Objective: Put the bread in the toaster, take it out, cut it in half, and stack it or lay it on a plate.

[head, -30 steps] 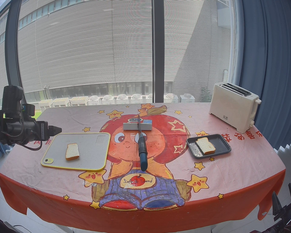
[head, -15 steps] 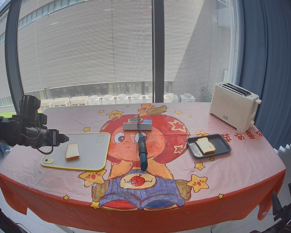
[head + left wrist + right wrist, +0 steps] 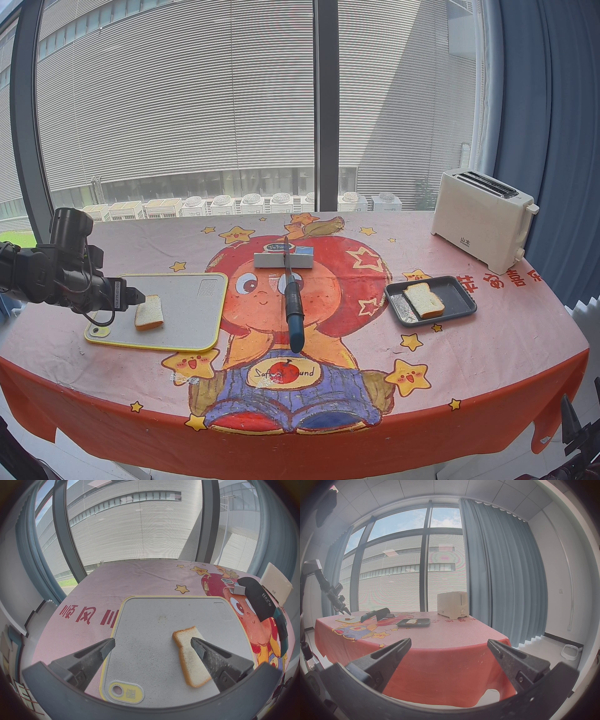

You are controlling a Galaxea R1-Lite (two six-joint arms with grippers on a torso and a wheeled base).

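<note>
A half slice of bread (image 3: pixel 149 312) (image 3: pixel 190 656) lies on the grey, yellow-rimmed cutting board (image 3: pixel 181 312) (image 3: pixel 150 642) at the table's left. My left gripper (image 3: pixel 134 299) (image 3: pixel 152 642) hovers open just left of that bread, one finger over its edge. Another bread piece (image 3: pixel 424 299) (image 3: pixel 411 621) rests in the dark tray (image 3: pixel 459 301) on the right. The white toaster (image 3: pixel 482 219) (image 3: pixel 452 604) stands at the back right. A blue-handled knife (image 3: pixel 292 300) lies mid-table, its blade on a small block (image 3: pixel 283 258). My right gripper (image 3: pixel 448 647) hangs open below the table's right edge.
A cartoon-printed red cloth (image 3: pixel 312 387) covers the table, its front edge draping down. A window stands behind the table and a blue curtain (image 3: pixel 550 125) hangs at the right. A white bowl (image 3: pixel 570 651) sits on the floor by the wall.
My left gripper has come forward and down over the cutting board, ending right beside the bread. Bread, knife and tray have not moved.
</note>
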